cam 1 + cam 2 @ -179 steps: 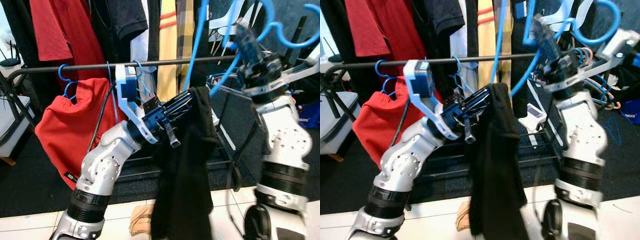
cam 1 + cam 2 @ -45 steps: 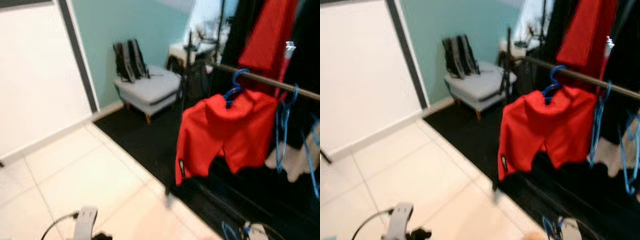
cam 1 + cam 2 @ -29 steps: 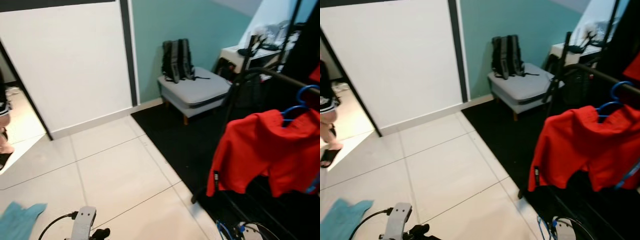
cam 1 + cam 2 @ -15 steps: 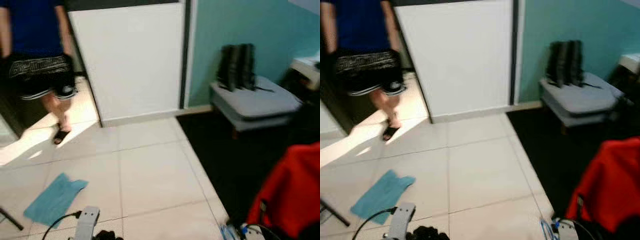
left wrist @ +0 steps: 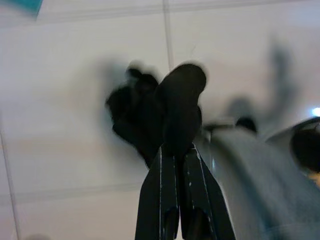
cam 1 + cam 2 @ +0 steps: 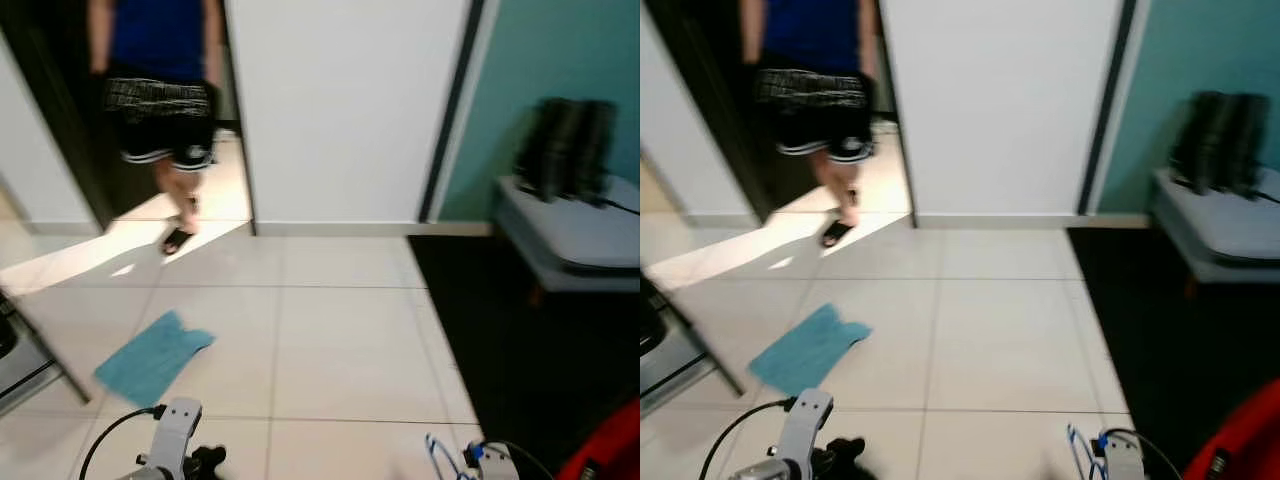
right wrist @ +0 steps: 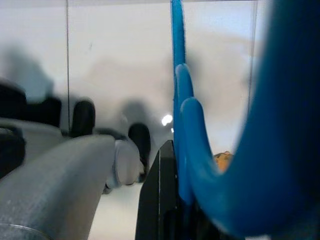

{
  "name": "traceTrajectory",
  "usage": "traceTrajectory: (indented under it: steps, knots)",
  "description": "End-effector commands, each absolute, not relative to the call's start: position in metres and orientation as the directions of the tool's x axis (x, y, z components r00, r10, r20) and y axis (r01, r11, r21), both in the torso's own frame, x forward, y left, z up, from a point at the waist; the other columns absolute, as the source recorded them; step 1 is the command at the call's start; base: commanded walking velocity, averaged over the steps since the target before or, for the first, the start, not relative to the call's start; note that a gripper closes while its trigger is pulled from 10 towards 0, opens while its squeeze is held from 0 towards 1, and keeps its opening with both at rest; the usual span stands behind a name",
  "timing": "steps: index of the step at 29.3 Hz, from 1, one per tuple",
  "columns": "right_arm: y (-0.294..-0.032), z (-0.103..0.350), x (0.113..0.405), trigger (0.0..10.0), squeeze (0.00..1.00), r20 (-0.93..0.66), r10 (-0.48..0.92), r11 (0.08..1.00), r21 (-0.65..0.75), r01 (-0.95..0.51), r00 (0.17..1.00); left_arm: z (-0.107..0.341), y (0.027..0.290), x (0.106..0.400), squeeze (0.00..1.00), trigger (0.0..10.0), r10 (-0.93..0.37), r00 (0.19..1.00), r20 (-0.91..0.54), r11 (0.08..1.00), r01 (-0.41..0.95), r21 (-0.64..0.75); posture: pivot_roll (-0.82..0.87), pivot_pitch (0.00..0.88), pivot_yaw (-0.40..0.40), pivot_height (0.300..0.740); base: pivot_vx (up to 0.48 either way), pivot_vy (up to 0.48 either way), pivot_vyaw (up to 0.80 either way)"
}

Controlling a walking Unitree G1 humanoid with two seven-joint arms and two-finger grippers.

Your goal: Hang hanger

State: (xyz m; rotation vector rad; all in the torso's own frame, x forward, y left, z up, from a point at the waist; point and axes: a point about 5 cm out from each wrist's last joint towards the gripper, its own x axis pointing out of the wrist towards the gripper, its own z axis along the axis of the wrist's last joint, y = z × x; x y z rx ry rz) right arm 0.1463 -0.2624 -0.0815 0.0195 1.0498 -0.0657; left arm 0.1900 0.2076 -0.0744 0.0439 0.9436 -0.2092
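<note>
The head camera looks down at a pale tiled floor [image 6: 340, 340], facing away from any clothes rail. The blue hanger [image 7: 186, 145] sits in the right tool [image 7: 172, 165], whose black fingers [image 7: 159, 195] are clamped on the blue plastic, low beside the robot's body; a bit of blue wire also shows at about 5 o'clock in the head view [image 6: 440, 455]. The left tool [image 5: 172, 165] hangs over the tiles, its two fingers pressed together on bunched black cloth.

A person [image 6: 160, 90] in a blue top and dark shorts stands in the doorway at 11 o'clock. A teal cloth [image 6: 152, 356] lies on the tiles at 8 o'clock. A grey bench [image 6: 580, 235] with a dark backpack [image 6: 565, 150] on it sits at 2 o'clock, on a black mat [image 6: 530, 350], and an edge of a red garment [image 6: 610, 450] peeks in at 4 o'clock.

Judged from here, the hanger is not hung, and no rail lies ahead. Risks: walking on could put a foot on the loose cloth and slip, or bring the robot too close to the person. The hanger, carried low, could catch on the red garment or the robot's own cabling when the arm lifts.

No brand, label or writing can be read; the pictures are too soft.
</note>
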Motion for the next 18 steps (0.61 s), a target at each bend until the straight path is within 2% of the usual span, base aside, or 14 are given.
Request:
traceTrajectory:
  steps: [1, 18]
  knots:
    - [-0.2599, -0.0824, 0.146, 10.0, 0.0, -0.87, -0.036, 0.999, -0.011, 0.054, 0.493, -0.0724, 0.2067, 0.1939, 0.0, 10.0, -0.17, 0.571, -0.803, 0.974, 0.223, -0.048, 0.04, 0.0, 0.002, 0.74, 0.0, 0.0, 0.77]
    - [-0.2595, -0.0823, 0.1464, 10.0, 0.0, -0.87, -0.029, 0.999, -0.009, 0.044, 0.493, -0.0711, 0.2056, 0.1955, 0.0, 10.0, -0.19, 0.577, -0.794, 0.965, 0.258, -0.044, 0.04, 0.0, -0.002, 0.74, 0.0, 0.0, 0.77]
